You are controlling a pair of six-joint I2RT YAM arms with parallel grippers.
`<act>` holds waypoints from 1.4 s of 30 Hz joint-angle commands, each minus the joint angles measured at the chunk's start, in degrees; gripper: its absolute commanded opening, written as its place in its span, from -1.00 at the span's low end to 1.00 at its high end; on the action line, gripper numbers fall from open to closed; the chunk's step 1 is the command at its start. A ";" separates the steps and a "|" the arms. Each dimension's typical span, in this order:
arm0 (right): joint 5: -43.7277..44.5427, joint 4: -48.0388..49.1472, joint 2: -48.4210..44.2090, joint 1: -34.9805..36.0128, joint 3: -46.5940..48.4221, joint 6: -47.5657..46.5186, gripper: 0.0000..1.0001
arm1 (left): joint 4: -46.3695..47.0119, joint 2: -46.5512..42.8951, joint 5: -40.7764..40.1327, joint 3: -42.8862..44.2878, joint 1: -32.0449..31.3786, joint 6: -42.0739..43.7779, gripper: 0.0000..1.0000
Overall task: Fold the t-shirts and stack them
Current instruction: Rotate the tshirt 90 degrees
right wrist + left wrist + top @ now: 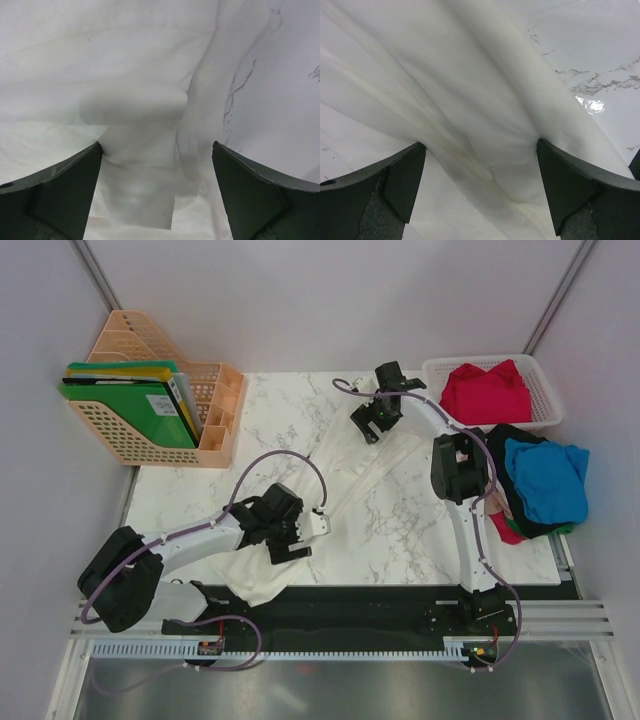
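A large white t-shirt (345,485) lies rumpled in a diagonal band across the marble table (420,540), from the near edge toward the far middle. My left gripper (295,545) hovers open over its near end; in the left wrist view the gripper (480,145) straddles folds of white cloth (470,90) with nothing clamped. My right gripper (368,428) stands open over the shirt's far end; in the right wrist view the gripper (157,145) frames rumpled folds of the white shirt (140,200). A red t-shirt (487,390) lies in a basket. Blue (545,480) and black (508,440) shirts are piled at the right.
A white mesh basket (545,405) stands at the far right corner. A peach file rack (215,430) with green folders (125,400) occupies the far left. A scrap of red cloth (508,532) shows under the right pile. Grey walls enclose the table.
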 commanded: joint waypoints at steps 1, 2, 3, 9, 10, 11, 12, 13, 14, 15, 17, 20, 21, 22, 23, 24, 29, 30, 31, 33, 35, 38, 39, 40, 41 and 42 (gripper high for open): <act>5.01 0.00 5.47 0.82 5.01 0.15 0.96 | -4.31 2.15 -1.77 0.48 -2.67 -1.13 1.00; 5.02 -0.09 6.43 0.91 5.81 0.32 0.96 | -3.60 2.06 -2.29 0.83 -3.20 -1.13 1.00; 4.93 -0.18 6.70 1.17 6.43 0.41 0.96 | -2.73 3.01 -2.56 1.27 -3.81 -0.78 1.00; 6.15 0.96 7.94 3.02 7.49 0.06 0.96 | 0.00 4.25 -0.63 4.17 -5.48 -0.08 1.00; 6.51 1.31 8.03 3.37 7.67 -0.12 0.96 | 1.05 4.08 -0.11 4.52 -5.75 -0.08 1.00; 7.38 2.10 8.29 3.63 7.84 -0.38 0.96 | 1.50 4.25 0.85 5.31 -6.01 0.01 1.00; 8.00 2.45 8.46 4.16 8.28 -0.47 0.96 | 2.11 4.25 1.65 5.67 -6.36 -0.08 1.00; 8.35 2.63 9.25 4.25 9.85 -0.56 0.96 | 3.51 4.51 2.53 6.02 -6.45 -0.16 1.00; 8.36 2.63 9.69 4.43 10.82 -0.56 0.96 | 4.22 4.87 4.27 6.80 -6.45 -0.16 1.00; 8.53 2.63 10.13 4.77 11.62 -0.56 0.96 | 4.57 5.57 5.16 7.42 -6.63 -0.16 1.00; 8.53 2.72 11.10 5.13 13.29 -0.47 0.96 | 4.75 8.81 7.88 9.61 -6.80 0.19 1.00; 10.47 2.72 10.93 5.92 12.42 -0.12 0.96 | 4.32 13.98 8.95 12.51 -8.55 1.41 1.00; 10.55 3.07 10.49 6.44 10.85 -0.12 0.96 | 4.31 14.79 8.95 12.96 -9.26 2.20 1.00; 10.73 4.20 9.62 6.62 9.96 -0.03 0.96 | 4.31 15.84 8.95 13.31 -10.05 2.38 1.00; 11.08 4.91 9.17 6.89 9.08 -0.12 0.96 | 4.31 17.33 8.78 14.19 -11.62 2.99 1.00; 12.13 5.61 8.73 7.58 7.77 -0.20 0.96 | 4.40 18.22 8.86 14.80 -12.42 3.09 1.00; 13.63 8.43 8.46 9.70 9.77 -0.64 0.96 | 4.58 22.53 9.56 19.37 -15.33 3.09 1.00; 13.98 8.43 9.25 10.48 11.69 -0.82 0.96 | 4.58 23.58 9.65 19.90 -15.50 3.09 1.00; 14.50 8.52 9.60 10.93 12.49 -1.08 0.96 | 4.66 24.02 9.74 20.78 -15.59 3.26 1.00; 15.65 9.39 9.96 12.24 13.03 -1.70 0.96 | 4.84 25.51 9.74 21.92 -15.68 3.61 1.00; 17.14 12.03 10.13 13.21 12.85 -1.87 0.96 | 5.10 26.48 9.39 23.68 -15.68 4.05 1.00; 19.07 13.88 10.84 14.09 13.99 -1.35 0.96 | 5.37 28.95 9.39 26.32 -15.59 4.06 1.00; 20.21 14.23 10.84 14.27 14.00 -1.17 0.96 | 5.54 29.47 9.13 26.85 -15.59 3.97 1.00; 21.01 15.10 10.66 14.27 14.00 -0.74 0.96 | 5.80 30.35 8.69 27.72 -15.59 3.97 1.00; 22.41 15.46 10.58 14.27 13.91 -0.47 0.96 | 6.24 30.53 7.64 27.82 -15.59 3.79 1.00; 22.94 15.81 10.14 14.18 12.95 -0.29 0.96 | 6.86 30.45 7.02 27.56 -15.51 4.05 1.00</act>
